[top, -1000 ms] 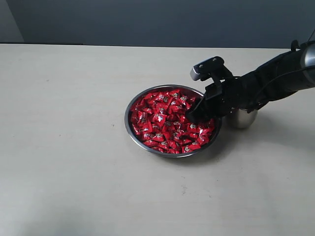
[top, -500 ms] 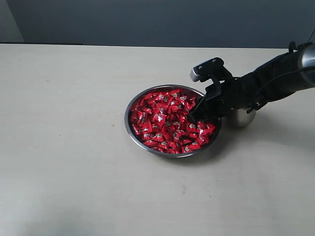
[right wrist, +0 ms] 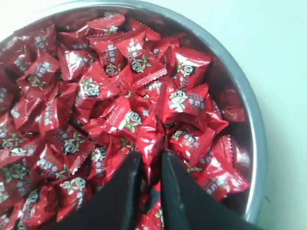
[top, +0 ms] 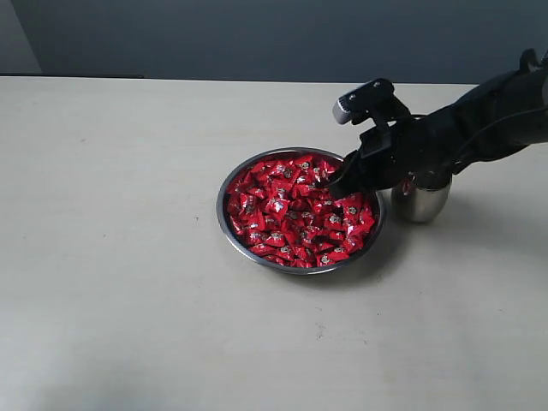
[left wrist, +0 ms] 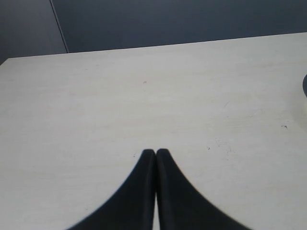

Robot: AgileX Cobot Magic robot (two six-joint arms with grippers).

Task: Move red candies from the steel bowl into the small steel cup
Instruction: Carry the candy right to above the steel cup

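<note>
The steel bowl (top: pixel 223 224) sits mid-table, heaped with red candies (top: pixel 287 214). My right gripper (top: pixel 332 188) hangs just over the bowl's right side, shut on one red candy (right wrist: pixel 152 139) pinched between its black fingertips; the wrist view shows the wrapper squeezed in the narrow gap, above the other red candies (right wrist: pixel 96 91) and the bowl rim (right wrist: pixel 250 120). The small steel cup (top: pixel 421 204) stands just right of the bowl, partly behind the right arm. My left gripper (left wrist: pixel 156 152) is shut over bare table with nothing in it, and does not show in the exterior view.
The pale tabletop (top: pixel 128 300) spreads wide to the left and front of the bowl. A dark wall runs along the table's far edge (top: pixel 257 79).
My right gripper's jaws closed on a candy in the bowl, then rose a little. More of the cup now shows below the arm.
</note>
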